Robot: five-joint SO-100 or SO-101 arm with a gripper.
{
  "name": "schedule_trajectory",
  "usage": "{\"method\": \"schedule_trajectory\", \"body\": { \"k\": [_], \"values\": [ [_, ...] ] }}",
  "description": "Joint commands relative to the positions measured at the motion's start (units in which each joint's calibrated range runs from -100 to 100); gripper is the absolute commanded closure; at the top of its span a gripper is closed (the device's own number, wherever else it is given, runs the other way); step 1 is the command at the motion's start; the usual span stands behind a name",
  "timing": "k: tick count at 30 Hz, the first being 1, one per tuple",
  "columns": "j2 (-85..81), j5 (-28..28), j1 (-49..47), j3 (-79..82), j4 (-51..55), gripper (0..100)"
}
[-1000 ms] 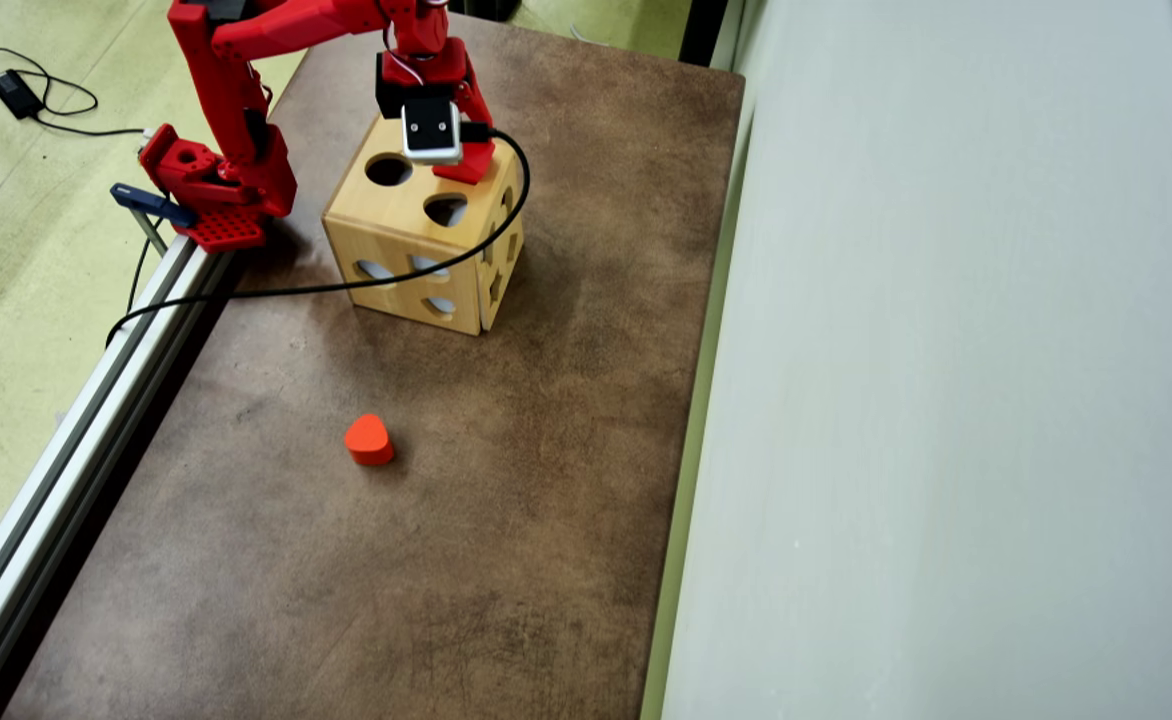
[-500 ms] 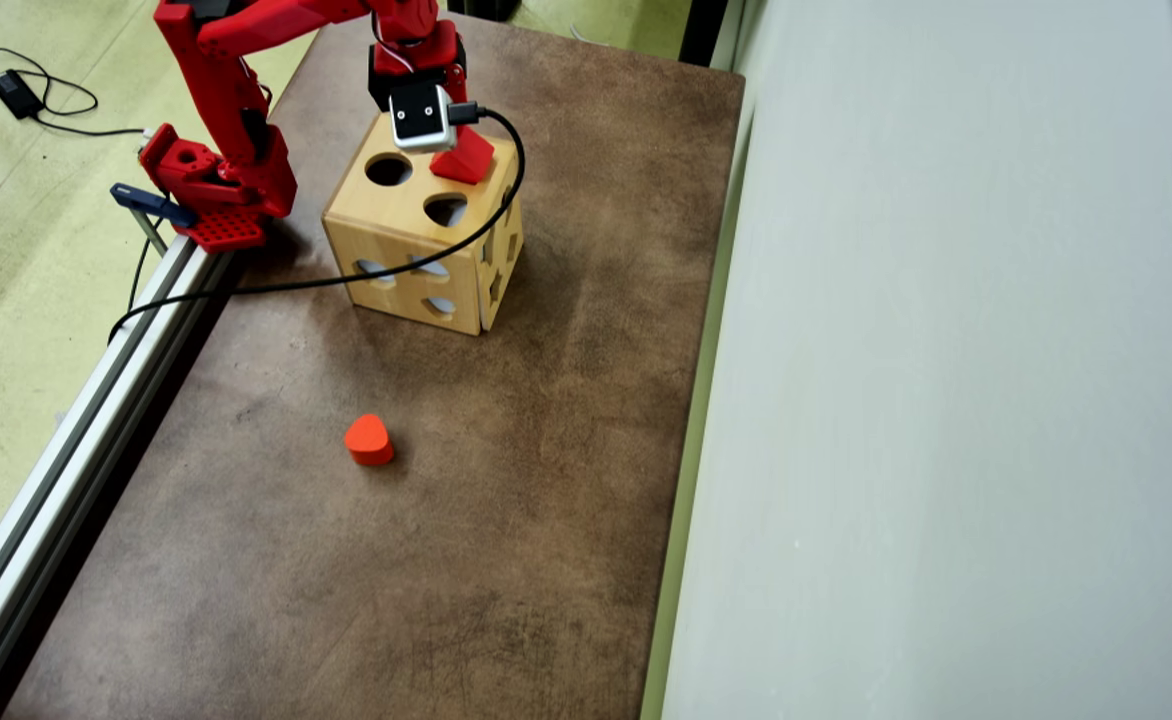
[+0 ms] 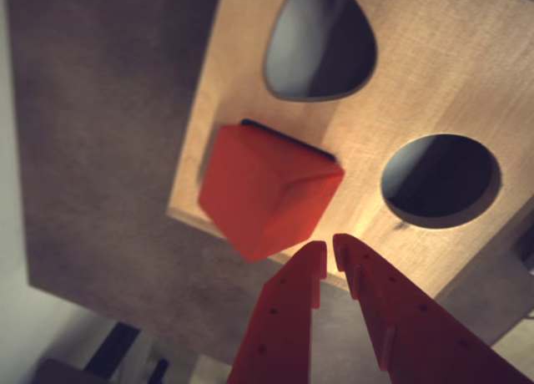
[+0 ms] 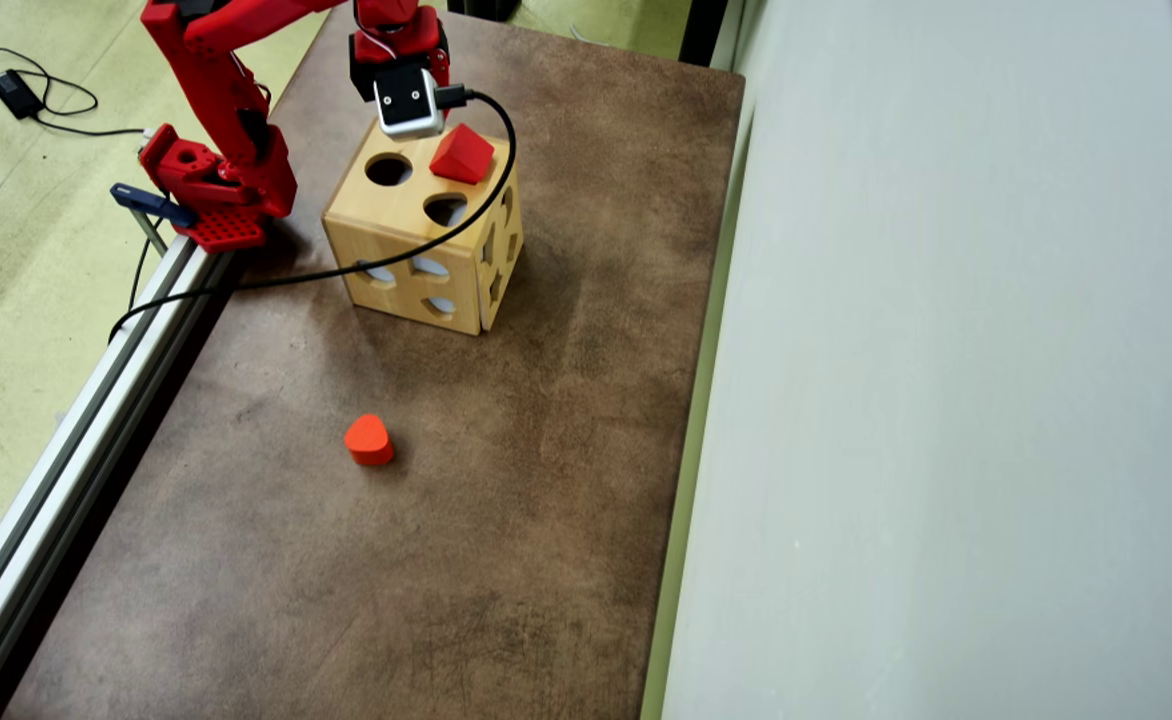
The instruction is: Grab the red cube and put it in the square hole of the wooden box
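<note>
We see the red cube [image 3: 267,196] tilted on the wooden box [image 4: 401,235] top, wedged over the square hole [image 3: 288,142] near its corner. Our gripper [image 3: 328,255] hangs just beside it, fingertips pressed nearly together, holding nothing.

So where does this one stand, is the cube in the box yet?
Not fully. The red cube has been carried to the wooden box and released: it sits tilted on the top face, one corner up, over the square hole, whose dark edge shows behind it. The gripper is nearly closed, empty, beside the cube. Left: seating the cube so it drops through.
</note>
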Motion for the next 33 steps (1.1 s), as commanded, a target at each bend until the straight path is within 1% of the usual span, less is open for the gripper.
{"method": "schedule_trajectory", "body": {
  "k": [1, 4, 6, 11, 17, 21, 25, 28, 30, 33],
  "values": [
    [-0.91, 0.93, -0.39, 5.49, -2.87, 97],
    [-0.57, 2.30, 0.13, 9.78, -11.16, 98],
    [-0.66, 2.44, 0.43, 12.11, -14.45, 98],
    [-0.49, 2.44, -0.09, 17.75, -16.38, 98],
    [-0.57, 2.54, 0.06, 22.84, -24.99, 98],
    [-0.57, 4.84, 0.50, 25.62, -27.96, 98],
    [-0.57, 5.42, 0.65, 26.15, -31.58, 98],
    [-1.25, 5.96, 0.58, 26.60, -30.54, 98],
    [-2.86, 7.03, 0.50, 28.03, -27.80, 98],
    [-11.10, 8.40, -0.16, 29.19, -23.38, 98]
  ]
}}
